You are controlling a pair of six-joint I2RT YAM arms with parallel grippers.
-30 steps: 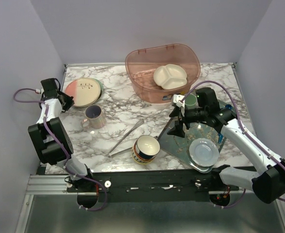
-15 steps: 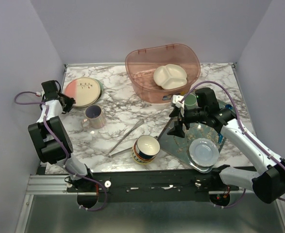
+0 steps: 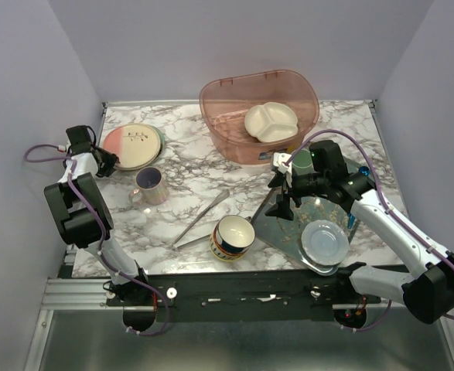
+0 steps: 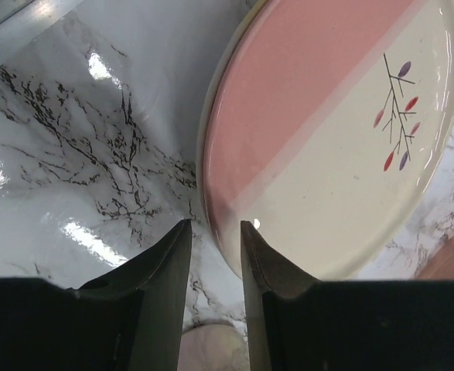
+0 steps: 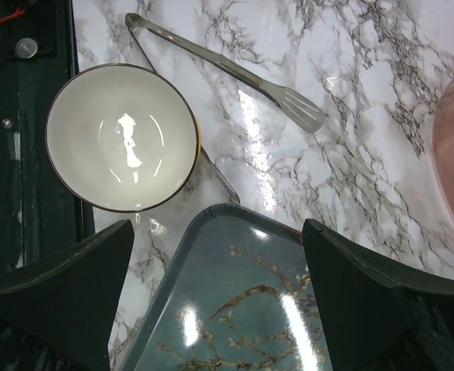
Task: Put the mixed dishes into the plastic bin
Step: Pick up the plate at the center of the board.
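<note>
Now my left gripper point(image 4: 213, 226), shut a second ago, stands parted astride the rim of the round pink-and-cream ceramic plate point(image 4: 327, 131), which lies ungripped, well apart from the translucent pink plastic bin point(image 3: 219, 116); my right gripper point(image 5: 219, 232) gapes empty.

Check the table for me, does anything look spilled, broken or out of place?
Nothing spilled or broken. The floral tray sits skewed to the edges of the table, and the metal tongs lie splayed open beside the patterned bowl.
</note>
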